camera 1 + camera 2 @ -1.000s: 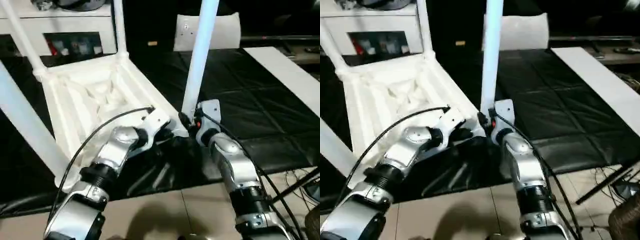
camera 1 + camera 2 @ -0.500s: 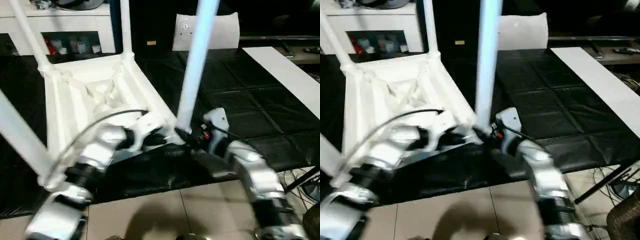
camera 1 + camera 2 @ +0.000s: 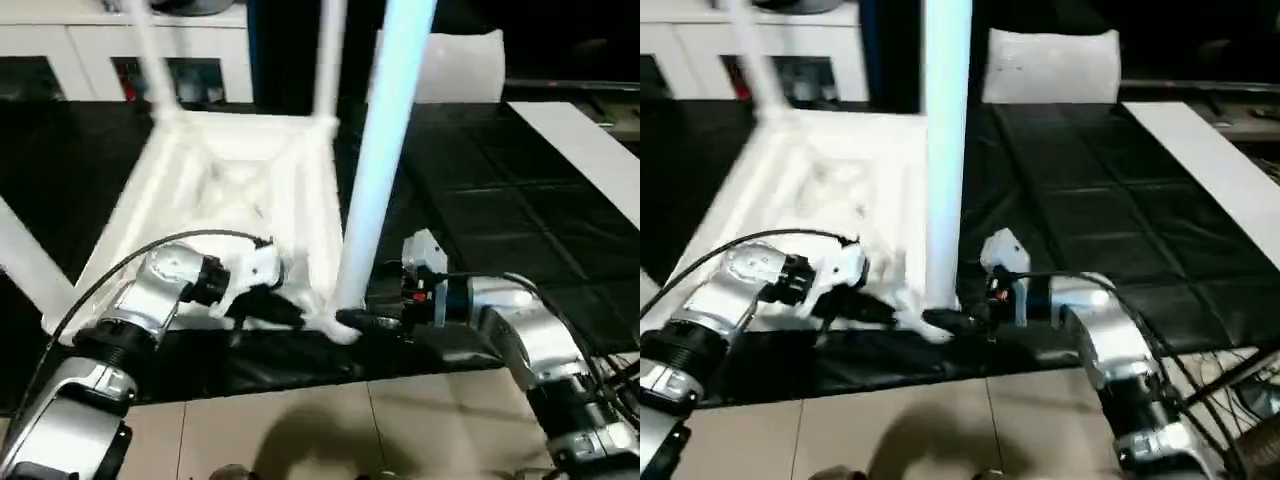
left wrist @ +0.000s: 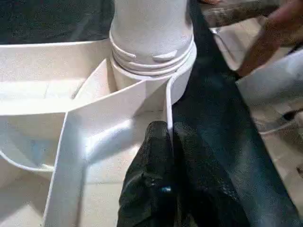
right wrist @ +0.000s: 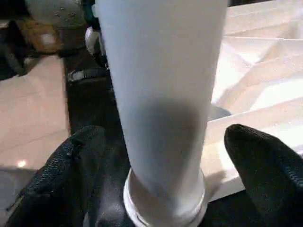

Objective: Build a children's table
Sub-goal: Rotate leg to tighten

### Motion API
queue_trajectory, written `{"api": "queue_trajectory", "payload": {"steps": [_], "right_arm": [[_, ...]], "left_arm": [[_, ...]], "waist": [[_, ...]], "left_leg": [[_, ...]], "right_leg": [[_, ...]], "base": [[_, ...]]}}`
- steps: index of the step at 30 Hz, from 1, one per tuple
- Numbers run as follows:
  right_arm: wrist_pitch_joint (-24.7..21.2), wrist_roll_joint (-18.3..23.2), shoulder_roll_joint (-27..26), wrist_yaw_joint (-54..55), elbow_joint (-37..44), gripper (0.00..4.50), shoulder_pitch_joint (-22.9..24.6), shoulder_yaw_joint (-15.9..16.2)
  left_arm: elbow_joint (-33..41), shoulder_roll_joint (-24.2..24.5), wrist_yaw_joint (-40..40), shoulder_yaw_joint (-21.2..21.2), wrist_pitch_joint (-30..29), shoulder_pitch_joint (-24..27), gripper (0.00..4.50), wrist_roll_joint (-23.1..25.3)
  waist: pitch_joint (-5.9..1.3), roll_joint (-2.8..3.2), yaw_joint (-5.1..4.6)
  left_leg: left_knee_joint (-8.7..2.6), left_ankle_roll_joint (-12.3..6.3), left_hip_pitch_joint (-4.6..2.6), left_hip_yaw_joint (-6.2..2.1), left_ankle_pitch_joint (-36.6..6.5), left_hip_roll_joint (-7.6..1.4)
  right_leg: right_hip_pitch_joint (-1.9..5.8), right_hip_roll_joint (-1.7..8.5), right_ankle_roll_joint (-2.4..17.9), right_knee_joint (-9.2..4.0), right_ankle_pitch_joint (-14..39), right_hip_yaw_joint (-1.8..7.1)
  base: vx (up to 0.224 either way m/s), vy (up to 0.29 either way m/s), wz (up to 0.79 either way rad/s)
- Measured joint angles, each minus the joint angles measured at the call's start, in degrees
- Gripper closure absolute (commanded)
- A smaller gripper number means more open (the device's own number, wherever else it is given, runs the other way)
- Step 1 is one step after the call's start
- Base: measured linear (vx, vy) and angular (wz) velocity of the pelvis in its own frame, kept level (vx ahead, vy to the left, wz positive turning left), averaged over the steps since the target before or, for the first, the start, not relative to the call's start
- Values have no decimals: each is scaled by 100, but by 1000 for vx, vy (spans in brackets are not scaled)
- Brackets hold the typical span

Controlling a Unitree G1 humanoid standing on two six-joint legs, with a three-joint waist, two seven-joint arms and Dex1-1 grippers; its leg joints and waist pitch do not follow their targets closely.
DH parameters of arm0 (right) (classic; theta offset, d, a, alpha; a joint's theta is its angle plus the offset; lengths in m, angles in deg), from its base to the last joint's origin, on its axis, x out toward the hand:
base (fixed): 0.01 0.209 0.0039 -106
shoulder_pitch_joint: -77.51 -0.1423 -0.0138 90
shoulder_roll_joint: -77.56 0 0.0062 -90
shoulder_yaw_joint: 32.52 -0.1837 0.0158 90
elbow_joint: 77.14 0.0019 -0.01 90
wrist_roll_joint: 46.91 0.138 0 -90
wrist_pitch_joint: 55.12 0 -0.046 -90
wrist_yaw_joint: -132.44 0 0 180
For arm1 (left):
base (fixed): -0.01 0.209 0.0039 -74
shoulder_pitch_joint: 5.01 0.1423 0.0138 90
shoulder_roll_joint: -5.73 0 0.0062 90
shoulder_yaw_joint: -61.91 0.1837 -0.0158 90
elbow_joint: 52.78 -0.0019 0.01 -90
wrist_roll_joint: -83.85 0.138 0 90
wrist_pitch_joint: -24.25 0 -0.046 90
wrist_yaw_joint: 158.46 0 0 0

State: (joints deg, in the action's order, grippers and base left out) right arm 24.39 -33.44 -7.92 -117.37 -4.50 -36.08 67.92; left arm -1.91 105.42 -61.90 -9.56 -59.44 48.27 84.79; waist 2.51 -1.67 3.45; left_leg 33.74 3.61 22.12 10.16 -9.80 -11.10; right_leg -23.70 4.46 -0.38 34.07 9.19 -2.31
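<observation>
The children's table lies upside down on the black mat, its ribbed white top [image 3: 240,190] facing up. The near leg [image 3: 375,170] stands in the near corner socket [image 4: 151,61], and further legs [image 3: 330,60] rise at the far corners. My left gripper [image 3: 290,310] is shut on the thin rim of the top just beside that socket, as the left wrist view shows [image 4: 169,132]. My right gripper [image 3: 365,322] is open at the foot of the near leg [image 5: 161,85]. Its fingers [image 5: 265,165] stand on either side of the tube, apart from it.
A black mat [image 3: 480,200] covers a raised surface under the table, with tiled floor [image 3: 300,430] below its near edge. A white cabinet [image 3: 60,40] and a whitish bag [image 3: 460,65] stand at the back. A long white board [image 3: 590,150] lies at the right.
My right gripper's fingers have spread apart off the near leg, and that forearm has swung out to the right. The whole view has shifted. My left gripper keeps its grip on the rim.
</observation>
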Motion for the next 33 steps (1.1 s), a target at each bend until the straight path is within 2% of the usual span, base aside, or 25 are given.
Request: {"api": "queue_trajectory", "payload": {"steps": [4, 7, 9, 12, 14, 18, 24, 29, 31, 33], "right_arm": [[-1, 37, 22, -353, -206, 80, -106, 141], [0, 38, 24, -447, -327, 87, -159, 143], [0, 39, 7, -499, -369, 124, -184, 146], [0, 41, -6, -573, -377, 135, -202, 178], [1, 41, -17, -587, -416, 165, -233, 208], [7, 41, -35, -609, -494, 184, -315, 241], [-22, 45, -119, -606, -567, 236, -319, 227], [-525, 68, -207, 0, -287, 250, -159, 39], [-637, -15, -339, 489, -116, 251, -19, -60], [-715, -91, -513, 1048, -34, 251, 69, -199]], "left_arm": [[-199, 16, -258, 58, 178, -120, 450, 26], [-244, 38, -381, 91, 260, -161, 450, 43], [-340, 38, -442, 148, 310, -240, 450, 46], [-455, 35, -484, 166, 401, -296, 450, 47], [-487, 32, -487, 172, 423, -314, 450, 53], [-578, 13, -504, 175, 493, -356, 450, 62], [-679, 5, -513, 183, 551, -401, 450, 67], [-653, -189, 3, 111, 73, -441, 450, 158], [-614, -292, 286, -6, -266, -427, 450, 166], [-606, -397, 635, -91, -528, -418, 450, 188]], "waist": [[2, -3, 12], [2, -4, 21], [2, -4, 30], [2, -4, 30], [2, -4, 30], [2, -4, 32], [2, -4, 41], [2, -4, 94], [3, -5, 74], [4, -6, -12]], "left_leg": [[3, 1, -5, 2, 0, -1], [3, 1, -4, 2, 0, -2], [3, 1, -4, 3, 0, -2], [3, 1, -5, 3, 0, -2], [3, 1, -5, 3, 1, -3], [3, 1, -6, 3, 1, -4], [3, 2, -7, 4, 1, -5], [5, 3, -38, 5, 2, -3], [4, 5, -52, 5, 3, -2], [4, 6, -65, 2, 3, 7]], "right_leg": [[3, 0, 1, 4, -1, 0], [3, 0, 2, 4, -1, 0], [3, 0, 2, 4, -1, 0], [3, 0, 2, 5, -1, -1], [3, 0, 2, 5, -1, -1], [4, 0, 3, 6, -2, -3], [4, 0, 3, 6, -2, -3], [31, 5, -18, 6, 11, 0], [40, 5, -23, 5, 13, 3], [44, 9, -28, -1, 17, 5]], "base": [[0, 0, 0], [0, 0, 0], [0, 0, 0], [0, 0, 0], [0, 0, 0], [0, 0, 0], [0, 0, 0], [0, 0, 0], [0, 0, 0], [0, 0, 0]]}}
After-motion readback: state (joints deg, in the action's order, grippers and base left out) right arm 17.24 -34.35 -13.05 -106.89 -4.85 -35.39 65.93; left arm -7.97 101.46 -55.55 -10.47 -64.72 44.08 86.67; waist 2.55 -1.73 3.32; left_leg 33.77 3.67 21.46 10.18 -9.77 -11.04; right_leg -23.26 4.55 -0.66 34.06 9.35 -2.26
